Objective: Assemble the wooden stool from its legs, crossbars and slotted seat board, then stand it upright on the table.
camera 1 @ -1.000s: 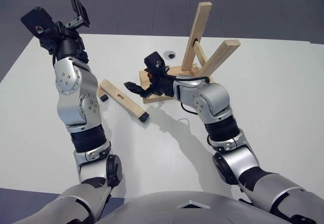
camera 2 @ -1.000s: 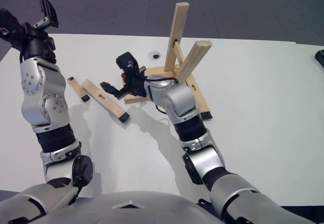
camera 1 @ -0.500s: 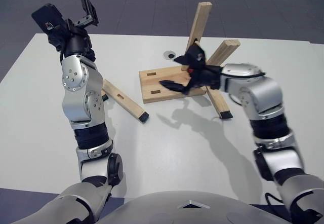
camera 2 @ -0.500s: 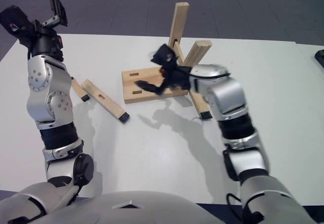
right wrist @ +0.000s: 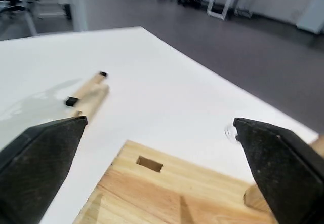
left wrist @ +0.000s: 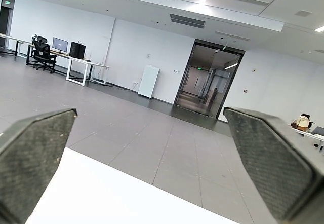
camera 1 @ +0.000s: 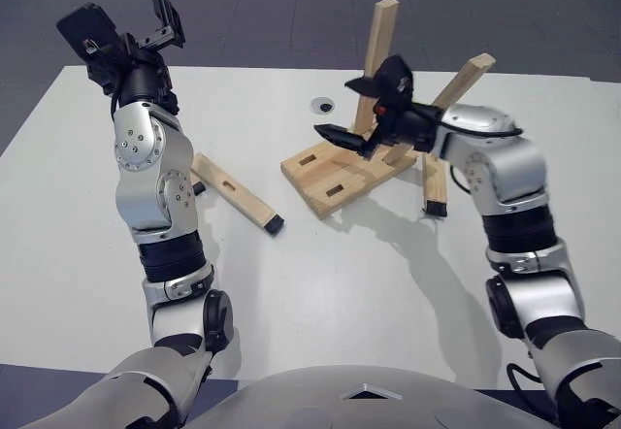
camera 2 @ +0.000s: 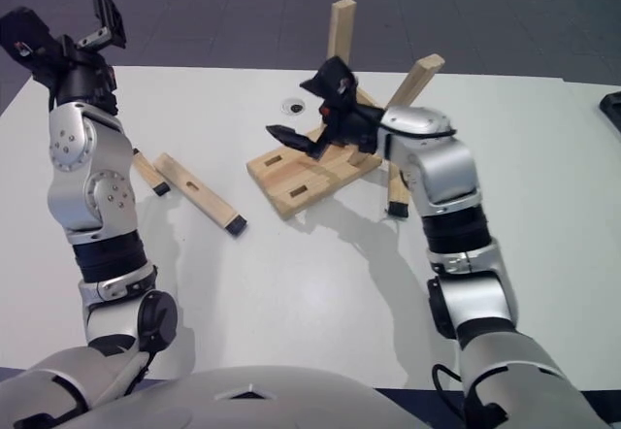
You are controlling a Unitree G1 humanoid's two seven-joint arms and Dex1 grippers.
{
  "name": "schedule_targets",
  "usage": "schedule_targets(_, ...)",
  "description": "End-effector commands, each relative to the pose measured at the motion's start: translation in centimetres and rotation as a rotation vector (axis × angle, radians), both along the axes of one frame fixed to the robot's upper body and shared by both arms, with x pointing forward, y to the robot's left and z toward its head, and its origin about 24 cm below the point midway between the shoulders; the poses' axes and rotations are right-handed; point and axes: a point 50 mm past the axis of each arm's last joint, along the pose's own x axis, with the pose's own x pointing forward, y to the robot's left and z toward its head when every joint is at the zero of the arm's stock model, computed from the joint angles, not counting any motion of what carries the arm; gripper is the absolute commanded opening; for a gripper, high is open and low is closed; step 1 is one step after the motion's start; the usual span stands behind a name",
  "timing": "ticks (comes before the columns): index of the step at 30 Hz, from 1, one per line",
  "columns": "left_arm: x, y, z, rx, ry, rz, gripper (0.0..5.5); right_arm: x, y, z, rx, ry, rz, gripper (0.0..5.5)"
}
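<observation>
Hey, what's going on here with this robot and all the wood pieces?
The robot is partway through building a stool. Its right gripper hovers open over the seat board, which lies on the table with two legs sticking up from it. A loose leg lies to the left. The left gripper is raised, open and empty.

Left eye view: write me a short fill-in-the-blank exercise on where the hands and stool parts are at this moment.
1. The right hand is over the seat board with its fingers ___.
2. The loose leg lies flat on the table, on the robot's ___ side of the seat board.
3. The left hand is raised, open, and holds ___.

Missing words: open; left; nothing
</observation>
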Motion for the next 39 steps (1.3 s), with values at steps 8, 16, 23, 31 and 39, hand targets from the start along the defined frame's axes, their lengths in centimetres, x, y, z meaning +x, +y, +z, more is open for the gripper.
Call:
schedule_targets(8, 0.4, -0.9, 0.4, 0.018, 0.0, -0.024, 5.4, 1.3, 6.6, -5.1, -0.149, 0.326, -0.146, 5.39)
schedule_targets(16, -0.3, -0.8, -0.2, 0.004, 0.011, 0.009, 5.4, -0.4, 4.7, -5.1, -0.237, 0.413, -0.071, 5.39)
schedule_targets(23, -0.7, -0.6, -0.9, -0.014, 0.027, 0.031, 5.4, -1.4, 5.3, -5.6, -0.27, 0.479, 0.022, 5.39)
schedule_targets(31, -0.7, 0.0, -0.9, -0.019, 0.041, 0.05, 5.4, -2.5, 6.2, -6.4, -0.333, 0.53, 0.249, 5.39)
schedule_targets(39, -0.7, 0.9, -1.3, -0.026, 0.078, 0.09, 5.4, -2.8, 3.3, -5.8, -0.508, 0.454, 0.468, 5.39)
